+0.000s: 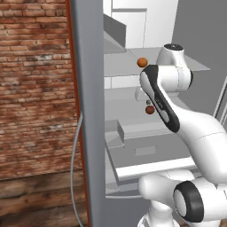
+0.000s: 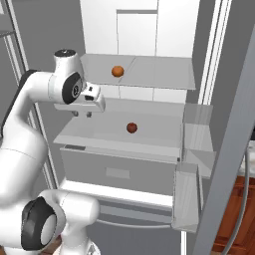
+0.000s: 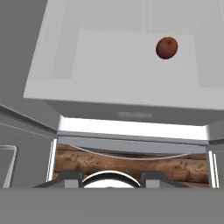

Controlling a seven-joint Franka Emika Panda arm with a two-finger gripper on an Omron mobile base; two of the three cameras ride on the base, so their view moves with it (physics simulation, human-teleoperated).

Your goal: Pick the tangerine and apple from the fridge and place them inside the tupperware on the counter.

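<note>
My gripper (image 2: pixel 82 114) hangs at the front left edge of the middle shelf (image 2: pixel 149 127) inside the open fridge (image 2: pixel 149 30), fingers pointing down. Its fingertips look parted with nothing between them, so I judge it released and empty. The apple (image 2: pixel 132 127), a dark red-brown ball, rests on that same shelf, off to the right of the gripper and deeper in, apart from it. The tangerine (image 2: pixel 117 71), bright orange, sits on the shelf above. To take the apple well, I would shift right and inward, centre the fruit between the fingers, descend until they straddle its widest part, then squeeze gently so it cannot roll away.
</note>
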